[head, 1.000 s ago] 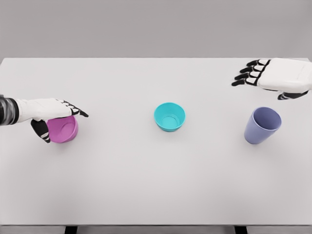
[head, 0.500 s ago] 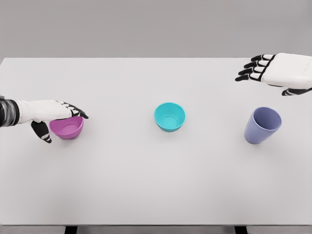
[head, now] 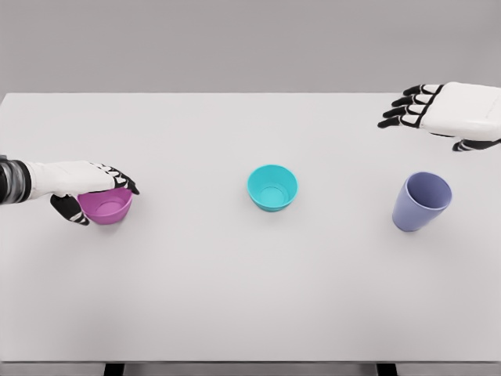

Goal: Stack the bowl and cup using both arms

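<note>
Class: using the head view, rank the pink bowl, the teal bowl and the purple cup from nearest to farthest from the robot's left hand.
1. Pink bowl: far left, with the left hand on it.
2. Teal bowl: at the table's middle.
3. Purple cup: far right, below the open right hand.

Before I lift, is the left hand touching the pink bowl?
Touching. In the head view the left hand wraps the pink bowl: fingers lie over its far rim and the thumb presses its near left side.
</note>
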Available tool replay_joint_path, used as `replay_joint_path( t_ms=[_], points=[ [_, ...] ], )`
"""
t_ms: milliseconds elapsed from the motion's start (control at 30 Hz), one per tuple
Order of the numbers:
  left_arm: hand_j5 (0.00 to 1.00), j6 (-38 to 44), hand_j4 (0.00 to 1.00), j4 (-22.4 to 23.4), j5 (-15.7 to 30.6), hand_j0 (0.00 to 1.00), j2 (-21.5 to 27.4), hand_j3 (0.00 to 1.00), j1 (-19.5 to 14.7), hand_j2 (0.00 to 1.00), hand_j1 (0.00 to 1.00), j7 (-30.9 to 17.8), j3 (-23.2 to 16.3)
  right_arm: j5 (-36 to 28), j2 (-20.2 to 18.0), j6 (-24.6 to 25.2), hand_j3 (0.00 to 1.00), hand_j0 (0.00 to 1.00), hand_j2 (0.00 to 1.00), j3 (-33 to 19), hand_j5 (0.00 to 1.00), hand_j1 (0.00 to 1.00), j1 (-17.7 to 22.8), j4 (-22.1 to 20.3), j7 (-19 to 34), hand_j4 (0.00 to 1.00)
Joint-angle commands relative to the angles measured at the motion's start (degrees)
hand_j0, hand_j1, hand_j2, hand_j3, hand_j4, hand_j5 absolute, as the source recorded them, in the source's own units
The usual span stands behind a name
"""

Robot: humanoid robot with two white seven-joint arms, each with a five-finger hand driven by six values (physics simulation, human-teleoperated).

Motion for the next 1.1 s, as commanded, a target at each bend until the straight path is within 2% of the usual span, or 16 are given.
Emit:
replay_joint_path(
  t_ms=[0, 200, 467, 1067],
  points=[
    [0.82, 0.0, 0.82, 0.0, 0.1, 0.82, 0.0, 0.82, 0.0, 0.82, 0.82, 0.0, 0.1, -0.2, 0.0, 0.1, 1.0, 1.0, 1.0, 0.0, 1.0, 1.0, 0.0, 0.0, 0.0, 1.0],
    [0.74, 0.0, 0.74, -0.5, 0.6, 0.74, 0.2, 0.74, -0.1, 0.74, 0.74, 0.0, 0.3, -0.2, 0.0, 0.1, 1.0, 1.0, 1.0, 0.0, 1.0, 1.0, 0.2, -0.1, 0.0, 1.0],
    [0.7, -0.3, 0.7, -1.9, 0.7, 0.7, 0.6, 0.7, -0.5, 0.7, 0.7, 0.0, 0.8, -0.2, 0.0, 0.1, 1.0, 1.0, 1.0, 0.0, 1.0, 1.0, 0.2, -0.1, 0.0, 1.0],
    [0.69, -0.5, 0.69, -3.9, 0.3, 0.69, -0.2, 0.69, -2.0, 0.69, 0.69, 0.0, 2.4, -0.2, 0.0, 0.1, 1.0, 1.0, 1.0, -0.6, 1.0, 1.0, 0.2, -0.1, 0.0, 1.0]
  ],
)
